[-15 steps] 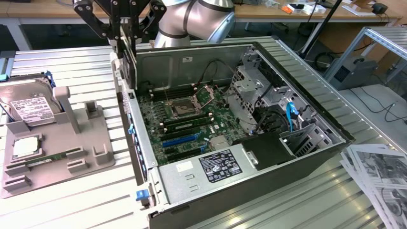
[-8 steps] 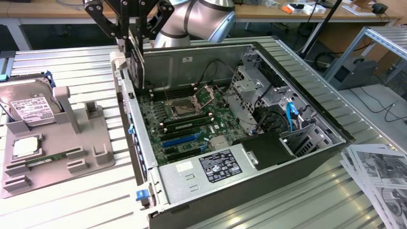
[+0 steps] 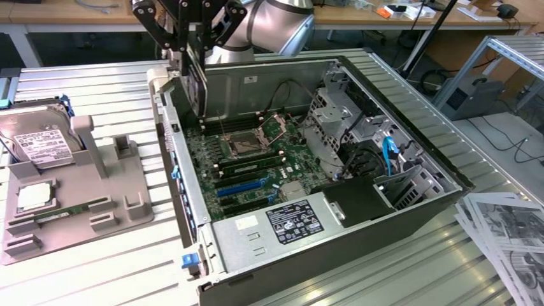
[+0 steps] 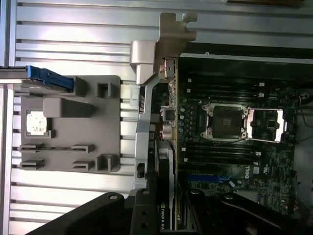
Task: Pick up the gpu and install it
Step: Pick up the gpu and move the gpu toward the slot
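My gripper (image 3: 197,54) hangs over the back left corner of the open computer case (image 3: 442,191), shut on the gpu (image 3: 198,89). The gpu is a dark flat card held on edge, and its lower edge is well above the motherboard (image 3: 246,159), close to the case's left wall. In the wrist view the gpu (image 4: 166,191) appears edge-on, with its silver bracket (image 4: 145,98) sticking out at the card's top end. Black fingers (image 4: 139,215) press on both sides of the card. A blue slot (image 3: 242,187) lies lower on the board, apart from the card.
A grey fixture tray (image 3: 127,210) sits on the slatted table at the exterior view's left. It holds a hard drive (image 3: 38,143), a square chip (image 3: 34,194) and a memory stick (image 3: 51,217). Printed papers (image 3: 510,236) lie at the exterior view's right. The drive cage (image 3: 374,140) fills the case's right side.
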`<state>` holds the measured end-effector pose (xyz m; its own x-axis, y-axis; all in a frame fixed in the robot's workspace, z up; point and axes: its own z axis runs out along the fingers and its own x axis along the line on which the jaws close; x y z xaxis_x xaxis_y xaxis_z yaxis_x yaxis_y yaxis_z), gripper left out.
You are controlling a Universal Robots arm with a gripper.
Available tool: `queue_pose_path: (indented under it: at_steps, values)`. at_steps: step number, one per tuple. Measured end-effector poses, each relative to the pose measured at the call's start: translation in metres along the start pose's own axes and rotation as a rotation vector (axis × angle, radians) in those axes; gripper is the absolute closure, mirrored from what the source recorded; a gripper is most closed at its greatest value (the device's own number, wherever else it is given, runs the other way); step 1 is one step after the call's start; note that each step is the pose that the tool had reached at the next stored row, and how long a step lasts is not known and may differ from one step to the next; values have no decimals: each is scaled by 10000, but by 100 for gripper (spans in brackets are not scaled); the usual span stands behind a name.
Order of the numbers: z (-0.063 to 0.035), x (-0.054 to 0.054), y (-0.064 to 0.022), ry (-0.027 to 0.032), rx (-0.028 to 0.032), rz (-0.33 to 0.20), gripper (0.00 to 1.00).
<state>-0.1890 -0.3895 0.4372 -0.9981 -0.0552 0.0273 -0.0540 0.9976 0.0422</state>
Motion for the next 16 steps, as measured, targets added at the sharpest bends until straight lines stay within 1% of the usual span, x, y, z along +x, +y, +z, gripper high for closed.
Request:
queue_pose_path:
  at_steps: [16]
  values:
    - [-10, -344, -19, 35, -3, 1, 73]
